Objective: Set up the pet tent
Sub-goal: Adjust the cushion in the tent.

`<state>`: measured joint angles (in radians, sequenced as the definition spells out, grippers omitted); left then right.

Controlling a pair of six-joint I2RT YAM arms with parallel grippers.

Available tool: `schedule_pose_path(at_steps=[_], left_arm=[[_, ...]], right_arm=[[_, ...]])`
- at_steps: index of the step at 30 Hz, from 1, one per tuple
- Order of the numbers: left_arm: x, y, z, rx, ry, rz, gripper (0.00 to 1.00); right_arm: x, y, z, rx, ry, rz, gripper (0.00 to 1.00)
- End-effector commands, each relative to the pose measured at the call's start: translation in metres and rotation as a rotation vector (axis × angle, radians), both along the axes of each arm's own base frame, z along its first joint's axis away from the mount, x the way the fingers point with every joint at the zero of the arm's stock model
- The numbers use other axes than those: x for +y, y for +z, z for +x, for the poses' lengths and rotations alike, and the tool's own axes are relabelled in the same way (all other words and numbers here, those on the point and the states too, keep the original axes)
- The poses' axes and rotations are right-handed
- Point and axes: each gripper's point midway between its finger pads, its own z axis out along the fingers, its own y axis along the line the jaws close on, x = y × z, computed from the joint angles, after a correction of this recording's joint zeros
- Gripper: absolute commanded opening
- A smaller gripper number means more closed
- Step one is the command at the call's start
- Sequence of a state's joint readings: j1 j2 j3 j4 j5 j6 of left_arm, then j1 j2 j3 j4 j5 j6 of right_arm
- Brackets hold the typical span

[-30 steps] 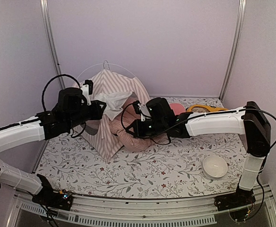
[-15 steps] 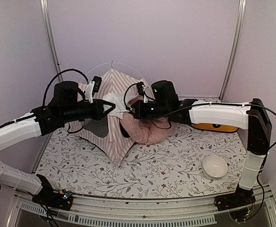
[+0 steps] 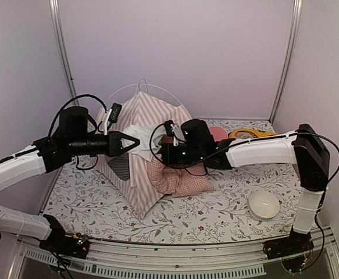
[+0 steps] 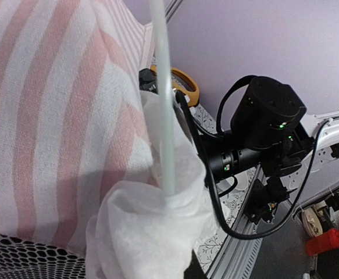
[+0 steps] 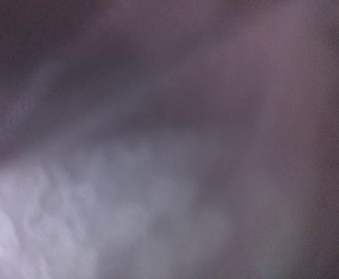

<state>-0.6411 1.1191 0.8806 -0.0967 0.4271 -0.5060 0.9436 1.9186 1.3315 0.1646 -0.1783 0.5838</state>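
The pet tent point(image 3: 149, 119), pink-and-white striped, stands leaning at the back left of the mat, with thin white poles point(image 3: 122, 91) arching over its peak. My left gripper point(image 3: 133, 143) is shut on the bunched white sheer curtain point(image 3: 143, 132) at the tent's front. In the left wrist view the curtain point(image 4: 152, 232) wraps a white pole point(image 4: 163, 116) beside the striped fabric point(image 4: 47, 104), and hides my fingers. My right gripper point(image 3: 163, 152) presses against the tent from the right, its fingertips hidden by fabric. The right wrist view is only a grey blur.
A pink checked cushion point(image 3: 179, 177) lies crumpled on the floral mat point(image 3: 216, 215) just below my right wrist. A white bowl point(image 3: 264, 204) sits at front right. A yellow object point(image 3: 253, 133) and a pink item point(image 3: 218, 133) lie at the back right. Black mesh window point(image 3: 120, 167) faces front left.
My right gripper rose and came back down to about the same place against the tent. The cushion fell forward onto the mat. My left gripper closed further on the curtain and the tent stands slightly taller.
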Motion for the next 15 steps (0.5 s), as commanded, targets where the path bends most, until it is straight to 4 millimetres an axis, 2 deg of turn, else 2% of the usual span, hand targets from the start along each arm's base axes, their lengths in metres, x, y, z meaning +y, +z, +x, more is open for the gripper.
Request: schedule_pose_path(at_steps=[1,4,7,10,12,14,15], left_arm=[[0.013,-0.006,0.007,0.060,0.086,-0.010,0.00],[0.019,-0.015,0.010,0.073,0.125,0.005,0.00],[0.022,-0.019,0.010,0.079,0.136,0.017,0.00],[0.021,-0.018,0.008,0.076,0.122,0.008,0.00],[0.020,-0.017,0.006,0.073,0.111,0.001,0.00],[0.018,-0.016,0.004,0.070,0.092,-0.006,0.00],[0.017,-0.015,0.003,0.066,0.085,-0.009,0.00]], right_arm=[[-0.022,0.016,-0.018,-0.008,-0.012,-0.034,0.59],[-0.038,0.038,-0.030,-0.041,-0.024,-0.046,0.82],[-0.065,0.038,-0.039,-0.041,-0.072,-0.098,0.93],[-0.100,0.030,-0.043,-0.032,-0.154,-0.171,0.99],[-0.124,0.024,-0.045,-0.021,-0.206,-0.211,0.99],[-0.146,0.012,-0.048,0.001,-0.254,-0.232,0.99],[-0.160,-0.004,-0.051,0.021,-0.276,-0.263,0.99]])
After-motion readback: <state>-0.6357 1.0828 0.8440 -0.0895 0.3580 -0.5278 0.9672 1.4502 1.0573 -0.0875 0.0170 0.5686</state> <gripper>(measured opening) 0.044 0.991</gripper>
